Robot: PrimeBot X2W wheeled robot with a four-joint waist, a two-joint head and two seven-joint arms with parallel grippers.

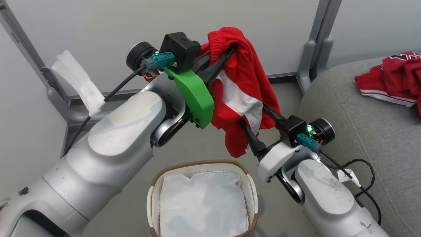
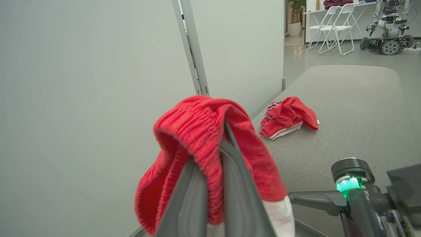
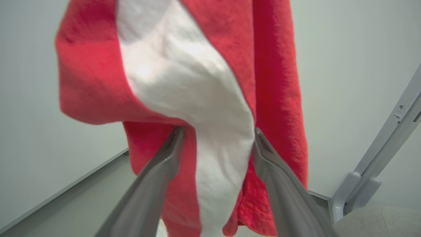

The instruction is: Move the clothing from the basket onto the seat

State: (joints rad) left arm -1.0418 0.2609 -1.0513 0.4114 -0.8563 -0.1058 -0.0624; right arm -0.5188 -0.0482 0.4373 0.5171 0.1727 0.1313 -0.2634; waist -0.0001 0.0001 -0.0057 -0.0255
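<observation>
In the head view my left arm reaches up toward 2 o'clock, left gripper (image 1: 230, 51) pinched tight on the red shorts (image 1: 245, 70). My right gripper (image 3: 218, 131) points toward 10 o'clock, fingers (image 3: 164, 158) spread apart.

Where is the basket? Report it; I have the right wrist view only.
Observer: The basket stands on the floor under the hanging red garment. It holds a white sheet, and no red clothing can be seen in it.
Operator: Report the left gripper.
Observer: The left gripper is shut on the garment's ribbed waistband and holds it up.
Operator: Report the seat.
Observer: The seat lies to the robot's right, with a second red garment crumpled on it.
</observation>
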